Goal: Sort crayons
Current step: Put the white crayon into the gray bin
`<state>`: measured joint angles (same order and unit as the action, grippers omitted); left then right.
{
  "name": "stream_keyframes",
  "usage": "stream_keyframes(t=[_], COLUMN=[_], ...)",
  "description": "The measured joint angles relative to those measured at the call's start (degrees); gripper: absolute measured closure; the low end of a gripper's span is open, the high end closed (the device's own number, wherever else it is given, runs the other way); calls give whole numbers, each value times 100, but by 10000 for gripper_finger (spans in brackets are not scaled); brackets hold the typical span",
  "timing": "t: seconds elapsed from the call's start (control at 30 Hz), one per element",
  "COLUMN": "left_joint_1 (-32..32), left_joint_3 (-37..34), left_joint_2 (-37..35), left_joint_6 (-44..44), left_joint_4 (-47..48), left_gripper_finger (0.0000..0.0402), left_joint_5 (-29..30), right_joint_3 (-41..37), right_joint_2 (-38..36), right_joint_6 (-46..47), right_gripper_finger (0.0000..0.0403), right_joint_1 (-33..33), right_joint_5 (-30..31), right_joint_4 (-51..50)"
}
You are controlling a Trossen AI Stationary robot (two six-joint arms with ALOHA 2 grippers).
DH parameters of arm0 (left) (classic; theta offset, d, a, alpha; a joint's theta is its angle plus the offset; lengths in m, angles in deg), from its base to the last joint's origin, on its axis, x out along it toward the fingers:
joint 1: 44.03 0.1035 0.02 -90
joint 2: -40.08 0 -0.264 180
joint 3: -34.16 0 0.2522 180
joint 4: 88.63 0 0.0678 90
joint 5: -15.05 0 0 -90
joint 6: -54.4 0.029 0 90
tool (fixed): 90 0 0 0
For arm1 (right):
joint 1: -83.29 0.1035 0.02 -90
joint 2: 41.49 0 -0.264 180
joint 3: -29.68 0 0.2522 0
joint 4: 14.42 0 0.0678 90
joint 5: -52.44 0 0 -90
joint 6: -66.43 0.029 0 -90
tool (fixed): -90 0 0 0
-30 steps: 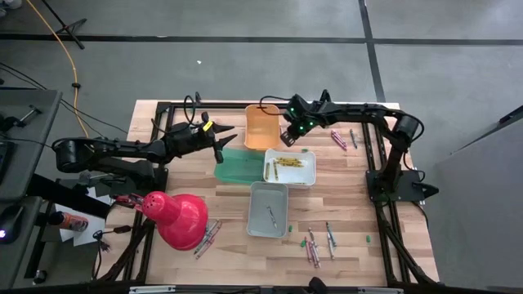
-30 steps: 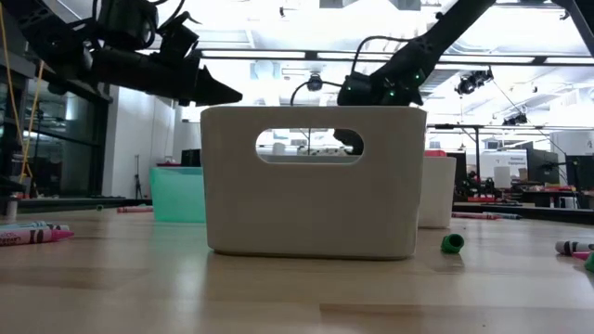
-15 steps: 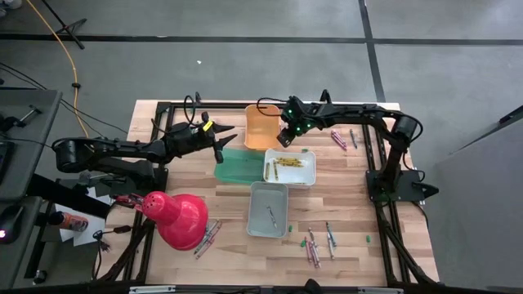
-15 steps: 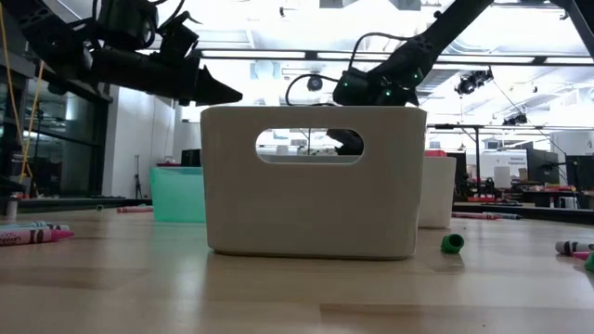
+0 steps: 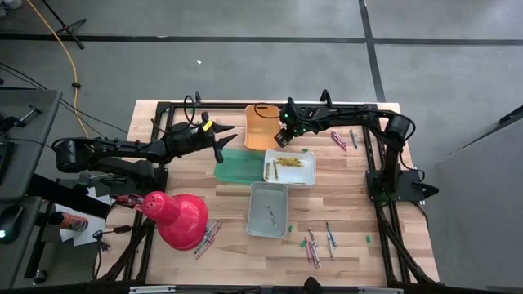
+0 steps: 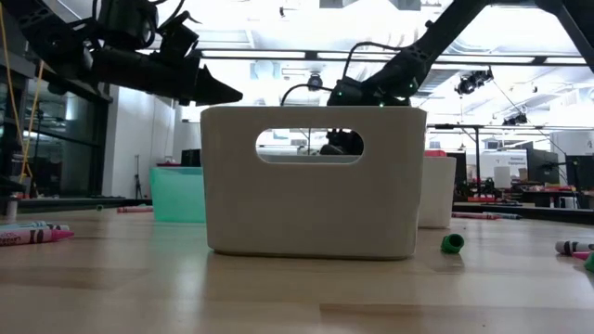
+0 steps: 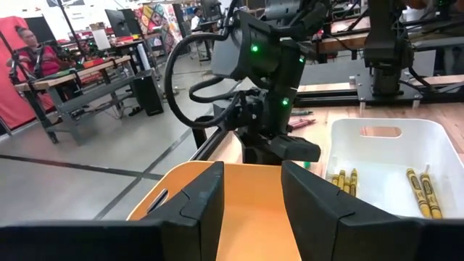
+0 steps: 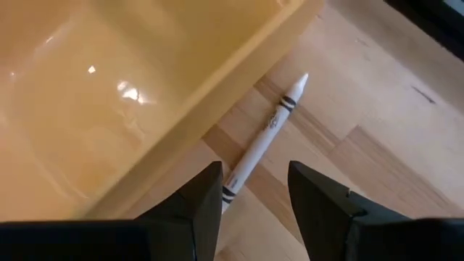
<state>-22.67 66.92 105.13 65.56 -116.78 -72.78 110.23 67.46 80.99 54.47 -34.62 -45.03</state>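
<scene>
Near edge: loose mixed-colour crayons unsorted on the wood table. Grey bin holds one, white bin several yellow. My right gripper, released, hovers over a white crayon beside the orange bin; left gripper waits, fingers apart, empty.

High view: even, diffuse overhead light, soft short shadows under the arms, no blown spots. Low view: backlit by bright ceiling strip lights, so the grey plastic bin with the handle slot is shaded and the near tabletop is soft. Right wrist view: glare specks on the translucent orange plastic bin. Left wrist view: background slightly soft.
</scene>
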Motion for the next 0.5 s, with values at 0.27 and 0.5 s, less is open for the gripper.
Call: stream_keyframes(t=[0.27,0.5], left_joint_1=[0,0], left_joint_3=[0,0], left_joint_2=[0,0], left_joint_6=[-2,-5], left_joint_4=[0,0], left_gripper_finger=[275,275], left_joint_5=[0,0], right_joint_3=[0,0], right_joint_2=[239,264], right_joint_6=[195,192], right_gripper_finger=[250,250], right_joint_1=[39,114], right_joint_5=[7,50], right_joint_4=[120,206])
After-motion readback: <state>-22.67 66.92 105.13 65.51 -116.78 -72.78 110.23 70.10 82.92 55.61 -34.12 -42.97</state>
